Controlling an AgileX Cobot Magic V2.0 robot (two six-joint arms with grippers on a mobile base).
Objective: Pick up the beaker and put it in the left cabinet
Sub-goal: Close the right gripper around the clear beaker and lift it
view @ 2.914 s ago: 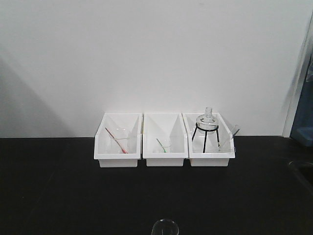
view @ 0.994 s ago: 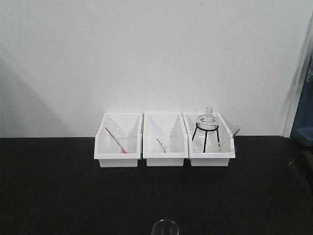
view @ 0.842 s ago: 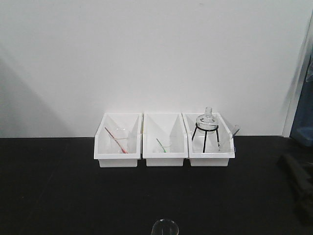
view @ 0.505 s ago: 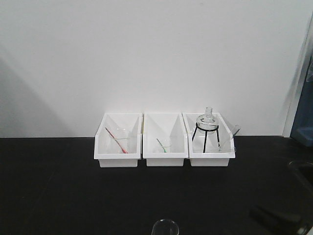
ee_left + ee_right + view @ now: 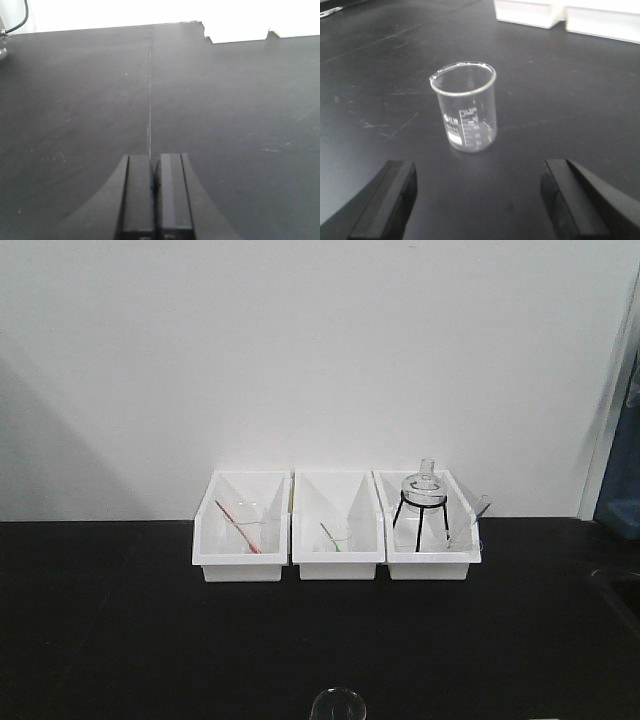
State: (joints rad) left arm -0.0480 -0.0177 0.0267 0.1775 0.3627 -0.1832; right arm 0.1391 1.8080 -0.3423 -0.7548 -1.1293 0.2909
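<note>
The beaker is small clear glass with white graduation marks and a pouring lip. It stands upright on the black tabletop. In the front view only its rim shows at the bottom edge. My right gripper is open and empty. Its two black fingers stand wide apart just short of the beaker, not touching it. My left gripper is shut and empty above bare black tabletop. Neither gripper shows in the front view. The left cabinet is the left white bin at the back.
Three white bins stand side by side at the back by the wall: the left bin holds a beaker with a red rod, the middle bin one with a green rod, the right bin a round flask on a black tripod.
A dark arm came into the front view at the right, moved down toward the bottom right corner, and has left that view. The beaker and bins have not moved.
</note>
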